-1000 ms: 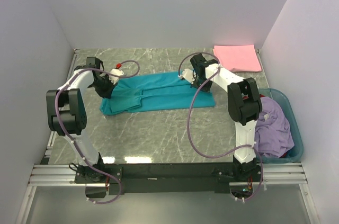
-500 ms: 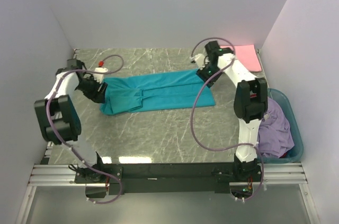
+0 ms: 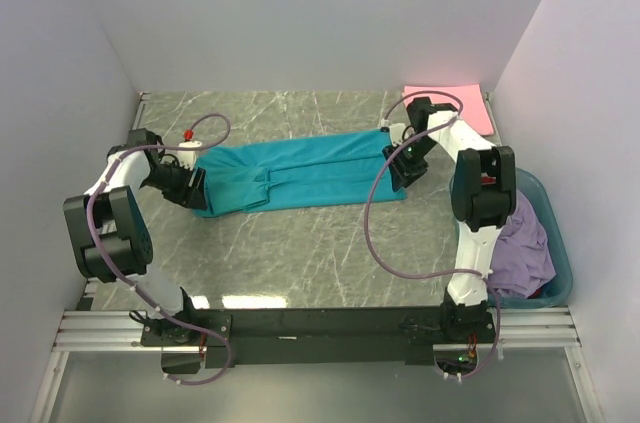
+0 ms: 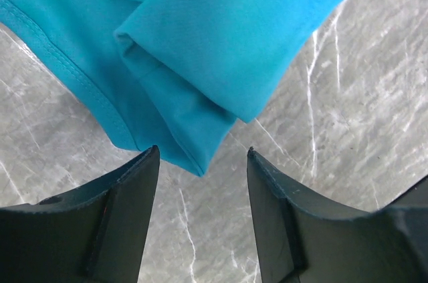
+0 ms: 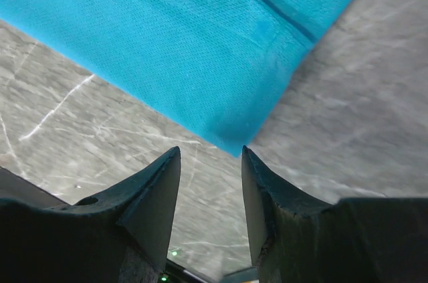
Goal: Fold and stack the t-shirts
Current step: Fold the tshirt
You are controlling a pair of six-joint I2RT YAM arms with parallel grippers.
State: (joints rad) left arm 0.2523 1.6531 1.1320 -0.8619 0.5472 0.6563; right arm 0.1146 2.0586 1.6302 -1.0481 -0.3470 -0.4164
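top external — left gripper (image 3: 196, 187), right gripper (image 3: 406, 178), both agape — at end corners of teal t-shirt (image 3: 300, 171)

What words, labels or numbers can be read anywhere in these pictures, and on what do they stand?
There are none to read.
The teal t-shirt, the pink t-shirt and the lavender t-shirt show plain cloth with no print.
The basket shows no label.
No lettering can be made out on the arms from the top view.
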